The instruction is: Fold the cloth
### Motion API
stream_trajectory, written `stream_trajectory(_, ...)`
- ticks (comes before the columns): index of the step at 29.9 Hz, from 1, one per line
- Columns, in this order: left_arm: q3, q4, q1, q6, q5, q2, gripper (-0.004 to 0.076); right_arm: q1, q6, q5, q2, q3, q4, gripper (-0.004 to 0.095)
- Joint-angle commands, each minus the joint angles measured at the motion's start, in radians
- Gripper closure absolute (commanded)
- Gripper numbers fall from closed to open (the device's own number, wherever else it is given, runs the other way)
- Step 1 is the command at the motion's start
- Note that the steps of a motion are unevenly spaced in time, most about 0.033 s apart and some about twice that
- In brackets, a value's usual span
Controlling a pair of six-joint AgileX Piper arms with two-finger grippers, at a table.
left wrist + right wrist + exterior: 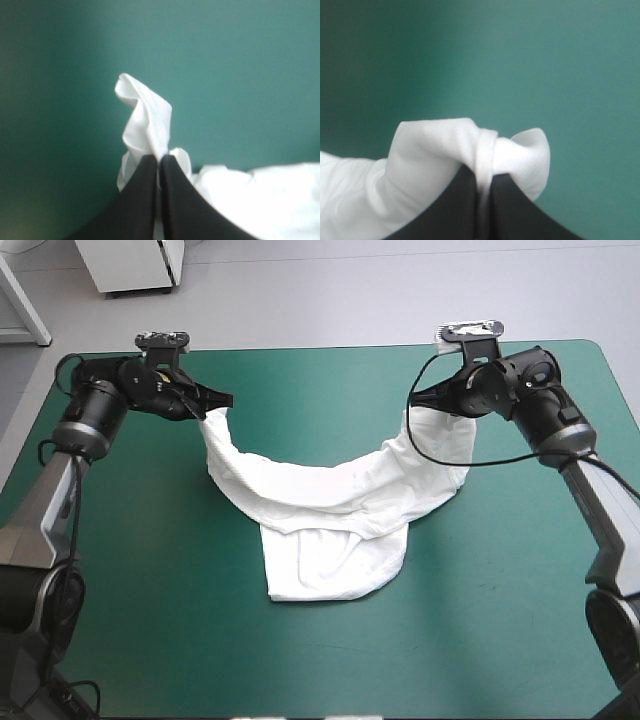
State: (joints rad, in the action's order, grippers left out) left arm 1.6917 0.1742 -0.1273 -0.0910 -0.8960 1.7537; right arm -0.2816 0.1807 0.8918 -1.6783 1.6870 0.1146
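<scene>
Here is the table, its flat teal-green cover [320, 660] filling the scene with rounded corners at the far edge, and a pale grey floor [330, 290] beyond it. Much of the cover lies bare, in front and out to both sides.

And across the middle hangs the white short-sleeved cotton T-shirt [335, 530], strung between the two arms like a hammock. Its two upper ends are lifted towards the far side of the table, the cloth sags in a wide curve between them, and the lower part lies on the cover in a rounded flap near the table's centre.

On the left, the left arm's black two-finger gripper [225, 400] points inward. It is pinched tight on one end of the shirt. The left wrist view confirms it: the fingers [145, 200] meet in a narrow arch with a sliver of white between them, and a twisted tuft of fabric [147, 120] sticks out past the tips, with more cloth bunched beside the gripper.

Over to the right, the right arm's black two-finger gripper [415, 397] mirrors it, pointing inward with the other end of the shirt clamped. In the right wrist view the fingers [510, 210] are all but together, a thin fold of white caught in the gap, and rounded lobes of cloth [435, 150] bulge on either side of the tips.

The two grippers are well apart, both above the far half of the table.
</scene>
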Motion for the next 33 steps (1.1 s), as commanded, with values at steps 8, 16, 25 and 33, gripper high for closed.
stream_trajectory(8,0.104,0.016,-0.003,0.014,0.226,0.229,0.0733,0.156,-0.124,-0.184,-0.223,0.099,-0.22,0.0927)
stream_trajectory(16,0.194,0.009,-0.003,-0.024,0.245,0.342,0.0721,0.175,-0.203,-0.144,-0.365,0.218,-0.285,0.0879)
stream_trajectory(25,0.302,0.009,-0.003,-0.075,0.133,0.342,0.0218,0.178,-0.181,-0.005,-0.363,0.304,-0.286,0.0373)
stream_trajectory(33,0.443,-0.026,-0.003,-0.083,-0.007,0.342,0.0232,0.178,-0.181,0.136,-0.296,0.36,-0.298,0.0481)
